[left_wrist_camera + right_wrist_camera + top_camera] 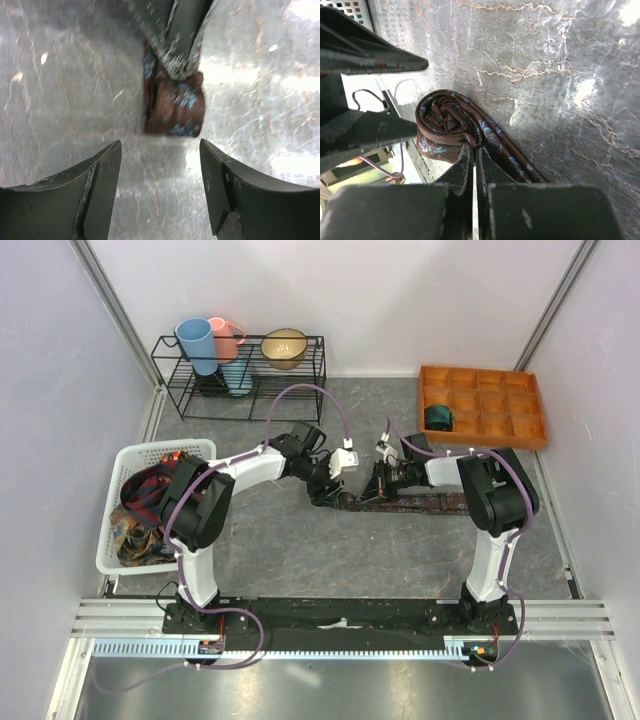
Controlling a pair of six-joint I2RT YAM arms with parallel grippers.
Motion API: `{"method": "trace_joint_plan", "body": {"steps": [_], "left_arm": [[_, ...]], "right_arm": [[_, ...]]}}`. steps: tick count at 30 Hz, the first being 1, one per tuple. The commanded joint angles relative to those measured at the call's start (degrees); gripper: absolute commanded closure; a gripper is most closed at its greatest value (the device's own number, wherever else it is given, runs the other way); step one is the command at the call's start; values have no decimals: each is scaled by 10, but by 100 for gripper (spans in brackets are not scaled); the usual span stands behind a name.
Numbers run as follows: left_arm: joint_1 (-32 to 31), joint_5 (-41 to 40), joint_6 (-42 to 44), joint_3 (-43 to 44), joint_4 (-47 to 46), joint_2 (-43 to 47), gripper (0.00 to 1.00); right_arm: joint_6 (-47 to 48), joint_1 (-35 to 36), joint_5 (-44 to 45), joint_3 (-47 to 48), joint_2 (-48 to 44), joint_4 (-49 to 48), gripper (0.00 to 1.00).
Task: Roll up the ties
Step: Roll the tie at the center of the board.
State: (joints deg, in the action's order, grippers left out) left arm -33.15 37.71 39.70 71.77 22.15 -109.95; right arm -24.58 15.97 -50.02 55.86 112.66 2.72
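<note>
1. The top camera sits above and behind the arm bases, looking down and forward over the whole table (290, 545) from well back.
2. The left wrist camera peers past the left gripper's fingers (100, 190) at the tabletop, very near (and blurred), facing the rolled maroon tie (175, 110).
3. The right wrist camera is just as close, looking along the right gripper's fingers (460, 180) from the opposite side.
4. All three views share that roll mid-table.
</note>
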Motion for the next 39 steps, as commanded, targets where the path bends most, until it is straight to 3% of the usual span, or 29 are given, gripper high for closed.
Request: {"method": "trace_joint_plan", "body": {"steps": [1,8,16,23,32,39], "left_arm": [[-11,33,-16,1,-43,15,30],[-34,-13,-4,16,-33,-11,33],[-51,-27,13,45,5,-40,63],[-66,-5,10,68,7,-40,65],[-94,12,-61,106,-33,-75,64],[-81,10,-68,60,-32,-67,59]], "right_arm": [[40,-1,93,2,32,51,100],[39,-1,95,4,34,54,100],[40,-1,96,4,39,54,100],[41,-2,98,7,48,54,100],[40,-1,99,8,55,54,100],[43,-6,100,7,52,55,100]]}}
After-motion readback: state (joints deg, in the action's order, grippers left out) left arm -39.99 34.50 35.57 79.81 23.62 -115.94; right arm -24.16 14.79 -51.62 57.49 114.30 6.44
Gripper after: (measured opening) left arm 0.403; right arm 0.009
